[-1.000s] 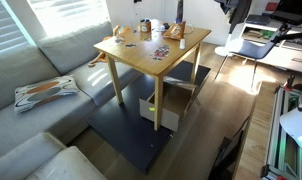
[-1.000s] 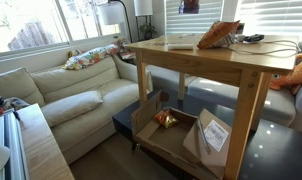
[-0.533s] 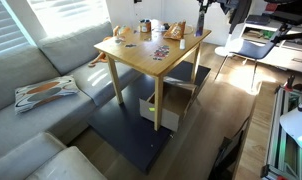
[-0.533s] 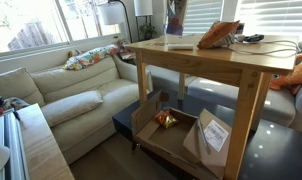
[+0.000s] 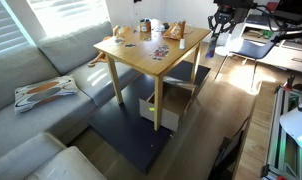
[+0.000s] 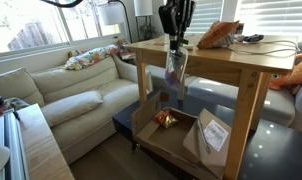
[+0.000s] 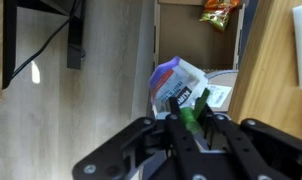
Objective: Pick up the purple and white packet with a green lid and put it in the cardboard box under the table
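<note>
- Purple-and-white packet hangs directly beneath the end effector, whose fingers are clamped on it at the green cap.
- Wooden tabletop lies just beside the end effector; the packet is clear of its edge.
- Cardboard box sits well below, open, with an orange wrapper inside.

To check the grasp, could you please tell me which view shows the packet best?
The wrist view: the packet fills the centre, its green cap in the gripper. In an exterior view it hangs small; otherwise it is indistinct.
</note>
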